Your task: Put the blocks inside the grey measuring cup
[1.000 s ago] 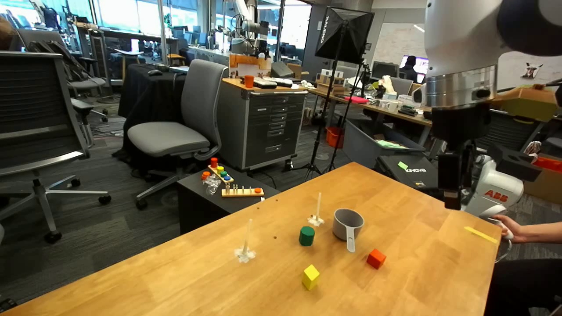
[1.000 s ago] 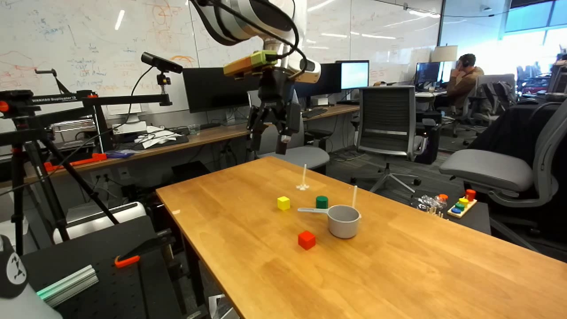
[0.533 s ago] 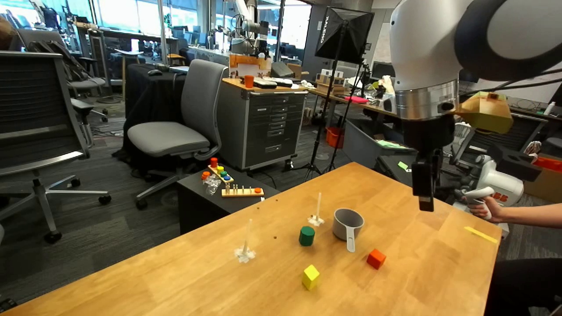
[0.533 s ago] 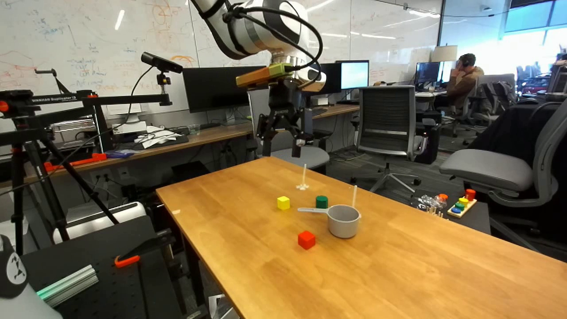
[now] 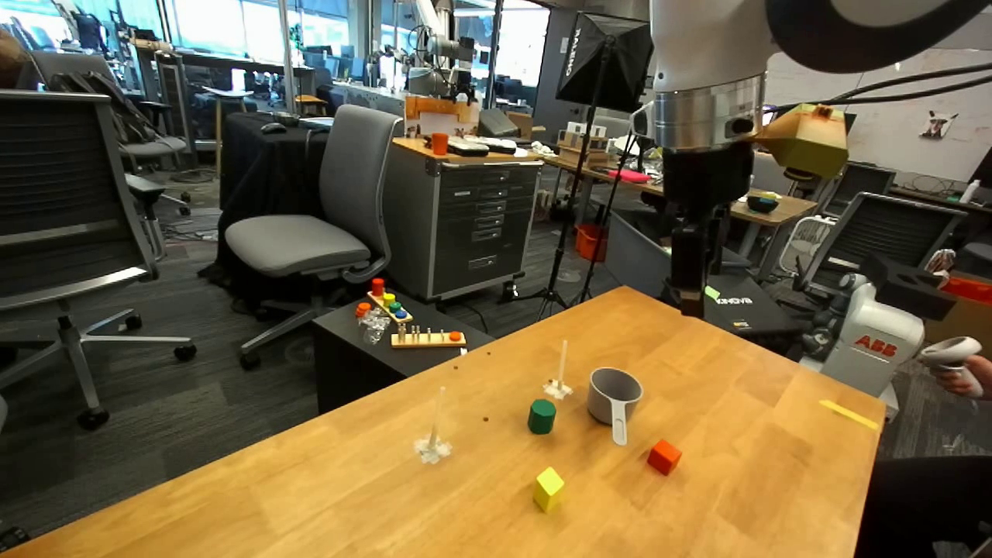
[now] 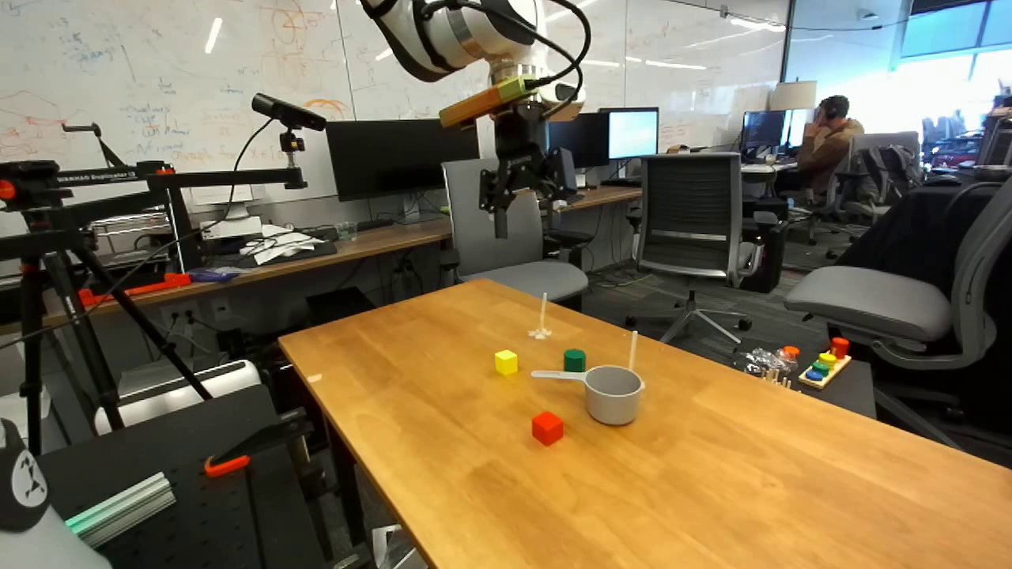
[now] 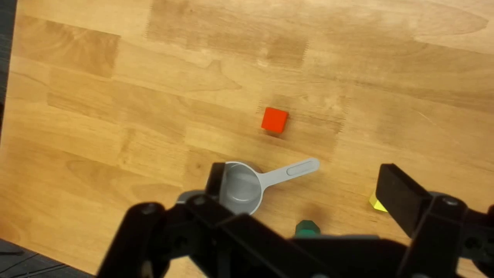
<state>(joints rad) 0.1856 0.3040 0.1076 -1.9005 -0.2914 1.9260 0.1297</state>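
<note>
The grey measuring cup [image 5: 608, 404] stands upright on the table with its handle out to the side; its visible inside is bare in the wrist view [image 7: 243, 187]. The red block [image 5: 664, 457] lies near the handle, also in the wrist view [image 7: 274, 120]. The yellow block [image 5: 549, 490] and dark green block [image 5: 542, 417] lie apart on the table [image 6: 506, 362] [image 6: 575, 360]. My gripper [image 7: 303, 172] is open and empty, high above the table [image 5: 690, 304]. In the wrist view, its fingers partly cover the cup and yellow block [image 7: 376, 202]; its body partly covers the green block [image 7: 307, 227].
Two thin upright sticks [image 5: 563, 360] [image 5: 440, 415] are fixed to the table [image 6: 711, 466] near the green block and cup. A low black stand [image 5: 349, 380] with pegboard toys is beyond the table edge. A person's hand holds a white controller [image 5: 952, 350].
My gripper moves left in an exterior view, dipping slightly then rising; in an exterior view it shifts right and up. The controller hand moves too. The blocks and cup stay put.
</note>
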